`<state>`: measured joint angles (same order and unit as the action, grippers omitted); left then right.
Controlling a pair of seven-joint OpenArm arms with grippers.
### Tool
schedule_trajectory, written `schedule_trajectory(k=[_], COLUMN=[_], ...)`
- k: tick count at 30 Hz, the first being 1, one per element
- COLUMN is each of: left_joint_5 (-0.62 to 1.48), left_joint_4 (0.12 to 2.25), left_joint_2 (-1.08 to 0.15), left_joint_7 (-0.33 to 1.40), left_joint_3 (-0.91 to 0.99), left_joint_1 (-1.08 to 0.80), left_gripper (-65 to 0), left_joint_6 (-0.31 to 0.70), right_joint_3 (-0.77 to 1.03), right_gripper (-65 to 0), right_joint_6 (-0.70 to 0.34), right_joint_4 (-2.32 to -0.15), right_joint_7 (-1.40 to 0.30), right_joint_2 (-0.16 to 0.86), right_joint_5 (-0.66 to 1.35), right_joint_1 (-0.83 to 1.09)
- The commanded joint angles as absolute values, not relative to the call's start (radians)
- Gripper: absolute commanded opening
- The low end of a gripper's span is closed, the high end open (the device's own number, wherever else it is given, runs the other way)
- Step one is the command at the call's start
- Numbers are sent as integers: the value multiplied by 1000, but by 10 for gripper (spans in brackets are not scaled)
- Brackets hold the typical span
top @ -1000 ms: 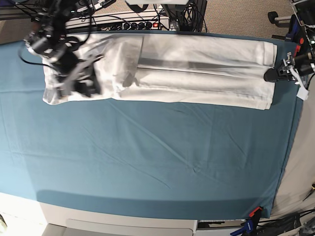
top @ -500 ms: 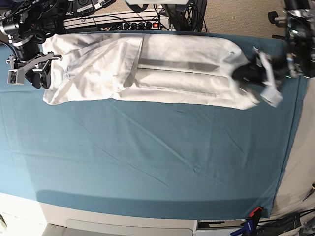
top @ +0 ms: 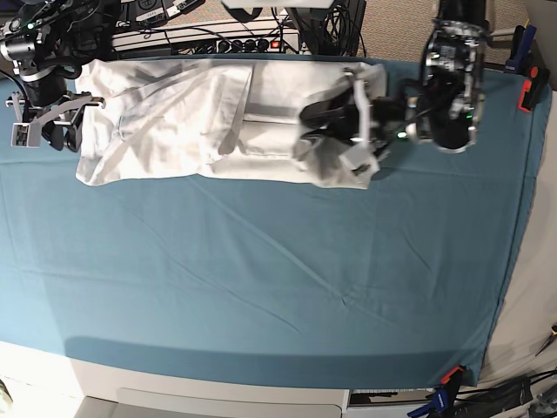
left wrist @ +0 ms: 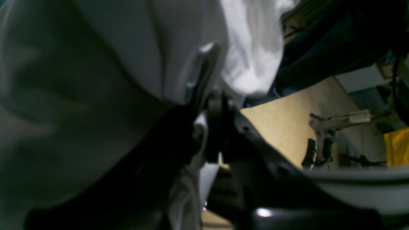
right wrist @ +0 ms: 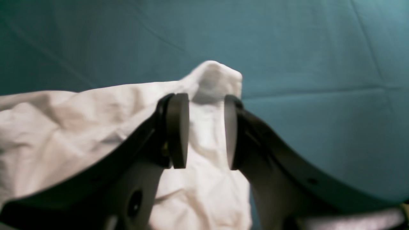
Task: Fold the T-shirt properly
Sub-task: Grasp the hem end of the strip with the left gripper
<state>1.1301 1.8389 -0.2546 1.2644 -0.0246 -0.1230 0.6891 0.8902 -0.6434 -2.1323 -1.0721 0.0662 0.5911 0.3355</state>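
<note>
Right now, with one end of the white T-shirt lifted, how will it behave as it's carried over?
The T-shirt is probably floppy: it sags and bunches around the left gripper. It looks light, rising in thin folds. It may drag and wrinkle on the teal cloth.

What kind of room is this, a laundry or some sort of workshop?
Probably a robotics lab: two robot arms work a T-shirt on a table under a teal cloth, with a power strip and cables behind.
</note>
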Motion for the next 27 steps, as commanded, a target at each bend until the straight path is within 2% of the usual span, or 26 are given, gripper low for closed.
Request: schedule_trajectory(k=[1, 14, 27], left_joint_5=[1138, 978, 939], left_joint_4=[1856, 1809, 1809], left_joint_2=[-245, -110, -111], left_joint_7=[1229, 1151, 1126], left_joint_3=[-42, -201, -201], left_joint_1=[-104, -51, -25], left_gripper=[-650, -650, -650], left_joint_6=[688, 670, 670], right_joint_3=[896, 896, 896], right_gripper=[-456, -456, -456], right_joint_6=[-630, -604, -604], right_joint_4=[-2149, -2146, -2146], right_joint_7=[-1039, -1027, -1020], right_joint_2=[78, 89, 89], right_joint_5=[600, 560, 560], right_joint_1=[336, 339, 338])
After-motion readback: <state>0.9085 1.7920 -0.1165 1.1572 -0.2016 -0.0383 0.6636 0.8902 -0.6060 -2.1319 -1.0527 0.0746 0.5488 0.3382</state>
